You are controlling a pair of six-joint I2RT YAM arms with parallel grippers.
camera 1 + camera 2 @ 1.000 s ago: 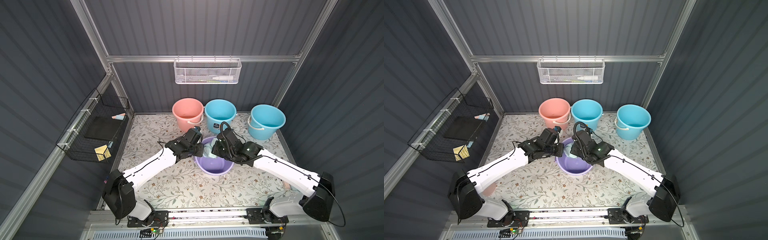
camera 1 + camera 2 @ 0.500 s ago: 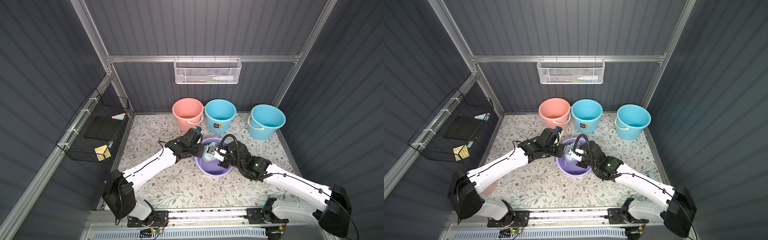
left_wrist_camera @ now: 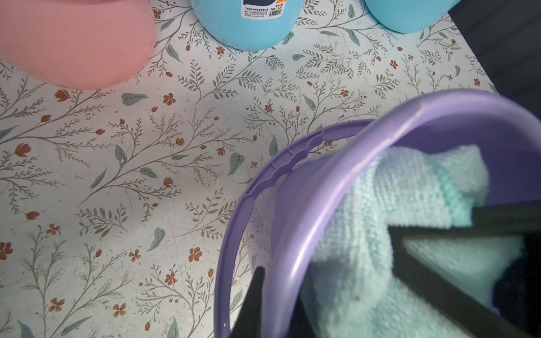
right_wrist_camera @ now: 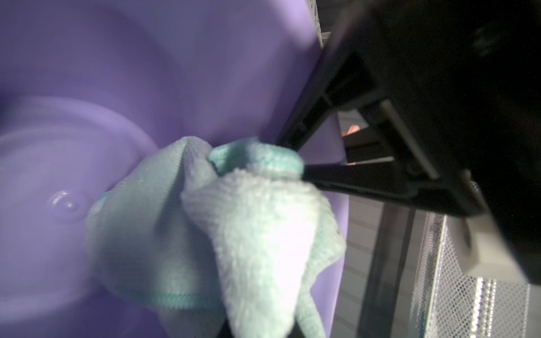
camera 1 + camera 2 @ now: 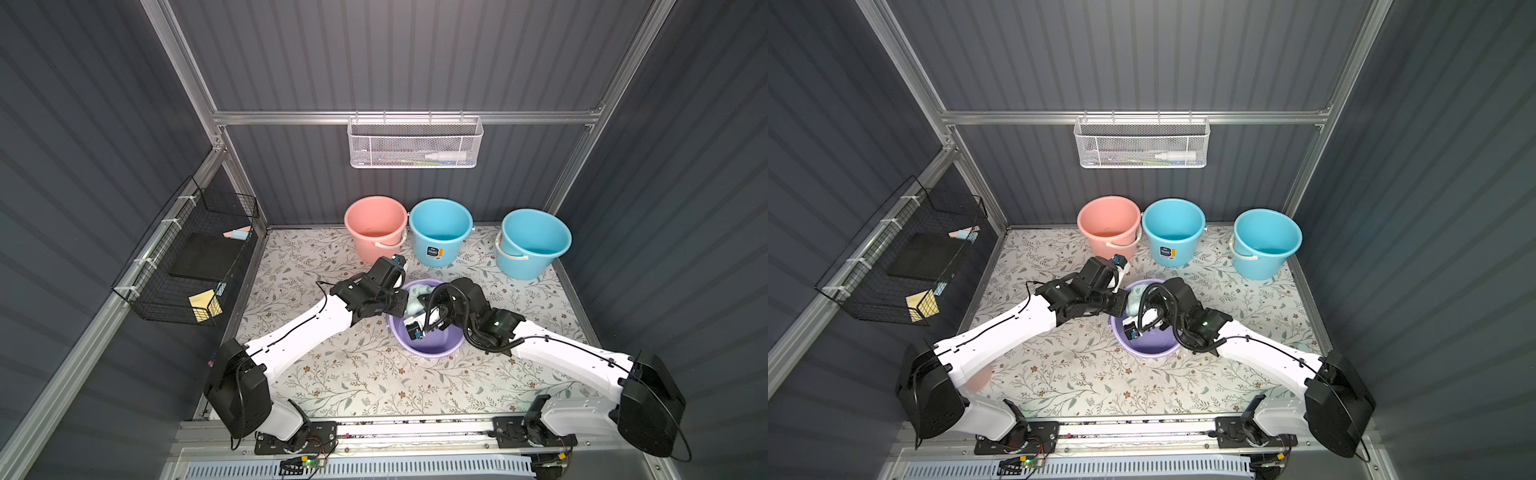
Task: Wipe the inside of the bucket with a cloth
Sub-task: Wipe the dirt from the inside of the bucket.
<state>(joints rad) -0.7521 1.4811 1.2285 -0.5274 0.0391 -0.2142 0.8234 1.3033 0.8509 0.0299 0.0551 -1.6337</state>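
So in both top views the purple bucket [image 5: 432,351] [image 5: 1144,349] sits on the table [image 5: 332,374] near the pink bucket [image 5: 374,232], on the side of it toward the robot's base. Its mouth faces up, so the bottom-to-mouth axis runs roughly vertical; can't say if it's tipped a bit. The mint cloth [image 5: 415,301] is bunched inside, at the part of the rim closest to the pink bucket. The left gripper [image 5: 402,300] and right gripper [image 5: 424,298] both meet at that same spot, and their fingers are mostly buried under the wrists and cables, so no reading the grip from up here. The left wrist view helps: one dark finger [image 3: 254,295] sits just outside the bucket wall [image 3: 322,190] and the rim is pinched tight, though the inner finger is only a blurry shadow. The handle [image 3: 263,181] is folded down around the outside, and the pink bucket [image 3: 73,44] is cut off at the frame edge. In the right wrist view the fingers [image 4: 351,181] are clamped on a wad of cloth [image 4: 248,234] against the inside wall, bucket bottom [image 4: 67,164] beyond it, everything kinda smeared.
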